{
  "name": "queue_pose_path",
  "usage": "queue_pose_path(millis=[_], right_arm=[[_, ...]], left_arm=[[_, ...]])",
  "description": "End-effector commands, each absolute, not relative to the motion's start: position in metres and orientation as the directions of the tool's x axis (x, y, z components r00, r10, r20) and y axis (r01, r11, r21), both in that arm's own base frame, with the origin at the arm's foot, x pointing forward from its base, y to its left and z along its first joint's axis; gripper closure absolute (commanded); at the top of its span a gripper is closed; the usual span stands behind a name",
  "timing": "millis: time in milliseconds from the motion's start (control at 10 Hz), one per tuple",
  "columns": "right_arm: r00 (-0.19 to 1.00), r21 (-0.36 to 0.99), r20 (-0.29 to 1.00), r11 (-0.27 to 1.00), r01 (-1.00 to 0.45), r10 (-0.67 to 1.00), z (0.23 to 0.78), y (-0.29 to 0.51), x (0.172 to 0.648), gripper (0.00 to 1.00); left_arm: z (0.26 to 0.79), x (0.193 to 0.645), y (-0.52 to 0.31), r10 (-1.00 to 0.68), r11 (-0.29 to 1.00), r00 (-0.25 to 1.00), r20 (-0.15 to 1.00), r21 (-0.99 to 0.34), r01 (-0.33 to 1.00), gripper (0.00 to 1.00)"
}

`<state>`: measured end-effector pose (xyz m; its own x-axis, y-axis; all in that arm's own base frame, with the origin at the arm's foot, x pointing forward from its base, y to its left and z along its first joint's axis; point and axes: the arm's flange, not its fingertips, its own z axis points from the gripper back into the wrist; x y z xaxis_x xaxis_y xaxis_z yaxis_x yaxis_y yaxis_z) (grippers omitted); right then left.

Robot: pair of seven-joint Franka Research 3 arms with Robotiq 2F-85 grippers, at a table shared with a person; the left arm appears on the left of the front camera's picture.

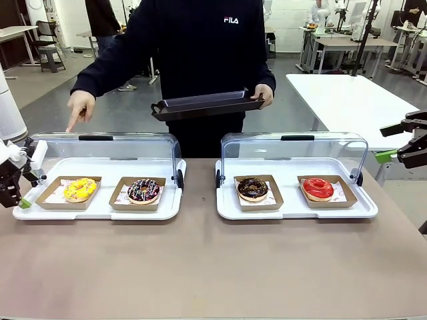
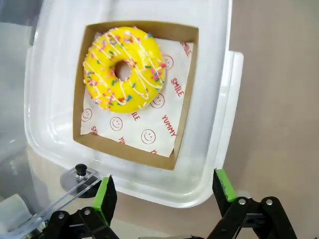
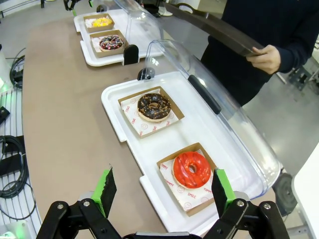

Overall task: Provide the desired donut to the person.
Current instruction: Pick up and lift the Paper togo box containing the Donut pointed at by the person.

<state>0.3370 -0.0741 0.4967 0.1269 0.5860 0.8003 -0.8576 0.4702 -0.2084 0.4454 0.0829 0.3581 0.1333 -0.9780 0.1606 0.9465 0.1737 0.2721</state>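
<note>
Left gripper (image 2: 164, 185), jaws wide apart and empty, sits at the bottom edge of the wrist frame, below the yellow donut (image 2: 123, 68) lying upper centre in its card tray (image 2: 186, 99). The right gripper (image 3: 163, 183) is likewise spread and empty. The person's hand (image 1: 80, 107) points down at upper left of the front frame. Judged step: approach. Pinch the tray's wall, sparing the icing. The donut lies flat, hole upward, with no long axis; the tray's probably runs top to bottom.
</note>
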Motion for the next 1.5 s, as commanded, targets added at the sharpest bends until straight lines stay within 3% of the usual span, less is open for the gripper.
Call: queue_pose_path(millis=[0,800,900,1000,1100,1200,1400], right_arm=[[0.104,-0.214,0.814,0.462,-0.861,0.571,0.495,-0.075,0.341,0.00],[0.104,-0.214,0.814,0.462,-0.861,0.571,0.495,-0.075,0.341,0.00],[0.104,-0.214,0.814,0.462,-0.861,0.571,0.495,-0.075,0.341,0.00],[0.104,-0.214,0.814,0.462,-0.861,0.571,0.495,-0.075,0.341,0.00],[0.104,-0.214,0.814,0.462,-0.861,0.571,0.495,-0.075,0.341,0.00],[0.104,-0.214,0.814,0.462,-0.861,0.571,0.495,-0.075,0.341,0.00],[0.104,-0.214,0.814,0.462,-0.861,0.571,0.495,-0.075,0.341,0.00]], left_arm=[[0.352,0.445,0.078,-0.989,0.126,0.096,0.113,0.293,0.948,0.00],[0.328,0.475,0.063,-0.991,0.117,0.095,0.091,0.286,0.951,0.00],[0.328,0.477,0.063,-0.994,0.099,0.083,0.074,0.261,0.960,0.15],[0.330,0.477,0.064,-0.992,0.118,0.100,0.081,0.262,0.958,0.60],[0.331,0.478,0.065,-0.991,0.124,0.106,0.083,0.263,0.957,0.75],[0.330,0.478,0.067,-0.991,0.122,0.105,0.080,0.253,0.960,1.00],[0.327,0.477,0.066,-0.993,0.112,0.098,0.073,0.227,0.967,1.00]])
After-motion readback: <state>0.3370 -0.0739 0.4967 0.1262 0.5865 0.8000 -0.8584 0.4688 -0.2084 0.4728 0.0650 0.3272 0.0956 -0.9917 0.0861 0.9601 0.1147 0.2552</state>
